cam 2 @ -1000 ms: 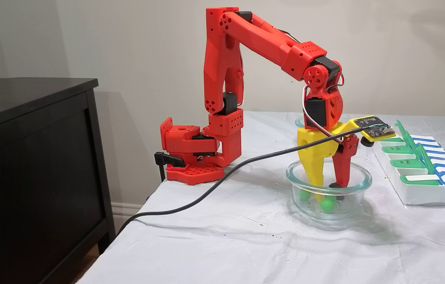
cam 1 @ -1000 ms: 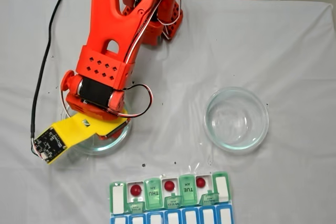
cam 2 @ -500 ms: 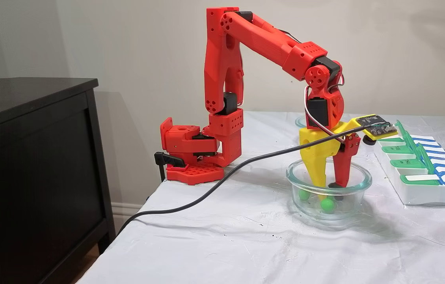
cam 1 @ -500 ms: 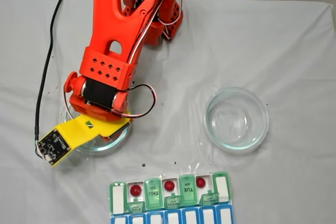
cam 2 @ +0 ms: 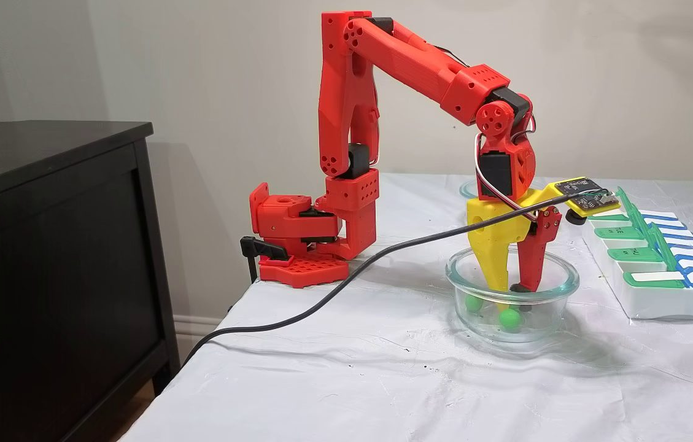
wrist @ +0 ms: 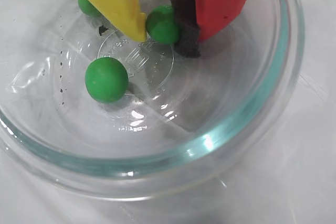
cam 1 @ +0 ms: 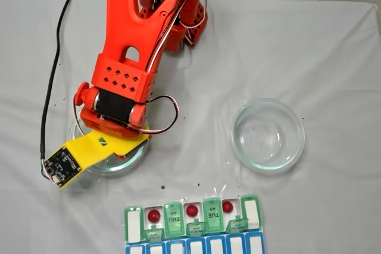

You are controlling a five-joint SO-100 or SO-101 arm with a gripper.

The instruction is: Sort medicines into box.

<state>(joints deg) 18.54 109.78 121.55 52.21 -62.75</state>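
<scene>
The arm is bending over, pointing its gripper point(wrist: 167, 30) straight down into a glass dish point(wrist: 273, 77), pinching a green pill point(wrist: 161, 24) between both fingertips.

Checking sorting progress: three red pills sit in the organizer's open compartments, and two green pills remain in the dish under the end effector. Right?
Not quite: the wrist view shows three green pills in the dish, one between the end effector fingers. Three red pills do sit in the organizer.
</scene>
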